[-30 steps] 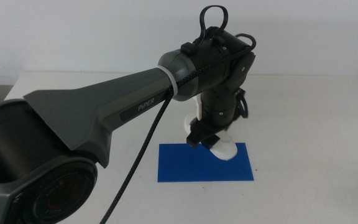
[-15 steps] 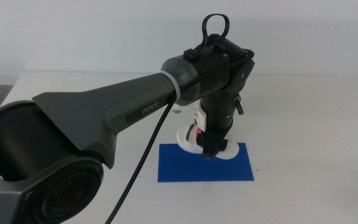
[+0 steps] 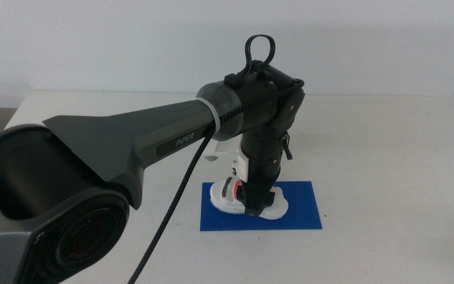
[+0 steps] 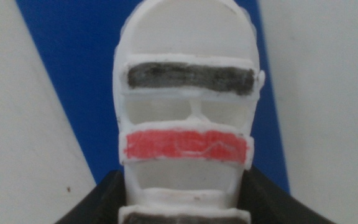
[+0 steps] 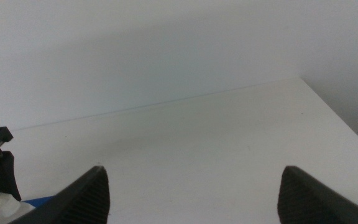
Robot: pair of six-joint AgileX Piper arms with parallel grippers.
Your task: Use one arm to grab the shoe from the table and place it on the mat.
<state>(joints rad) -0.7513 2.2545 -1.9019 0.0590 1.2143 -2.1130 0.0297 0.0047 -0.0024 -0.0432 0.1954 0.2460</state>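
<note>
Middle view shows the left arm (image 3: 132, 146) reaching in from the left side of the white table (image 3: 400, 158) and bending down at its wrist over the blue mat (image 3: 298, 209). Its gripper (image 3: 254, 207) points straight down onto the left half of the mat, and the white shoe (image 3: 231, 196) sits right under it, clamped between the two dark jaws. From where I stand the shoe looks to be on or just above the mat's surface; I cannot tell if the sole is fully touching. The shoe lies crosswise under the wrist, with a red spot showing on its left part and its right end poking out past the jaws toward the middle of the mat. A black cable (image 3: 176, 201) hangs from the arm down toward the near edge.

Left wrist view looks down along the shoe (image 4: 188, 93) from close up. One black strap (image 4: 191, 79) and the red strap (image 4: 187, 145) cross its top, with a second black strap just showing at the jaws. The dark jaws press against both sides of the shoe's near end. Blue mat (image 4: 73, 81) lies behind the shoe on both sides, and white table (image 4: 328, 93) beyond that.

Right wrist view shows the right gripper (image 5: 191, 186) with its jaws spread wide and nothing between them, held over bare table (image 5: 229, 137) well right of the mat.
</note>
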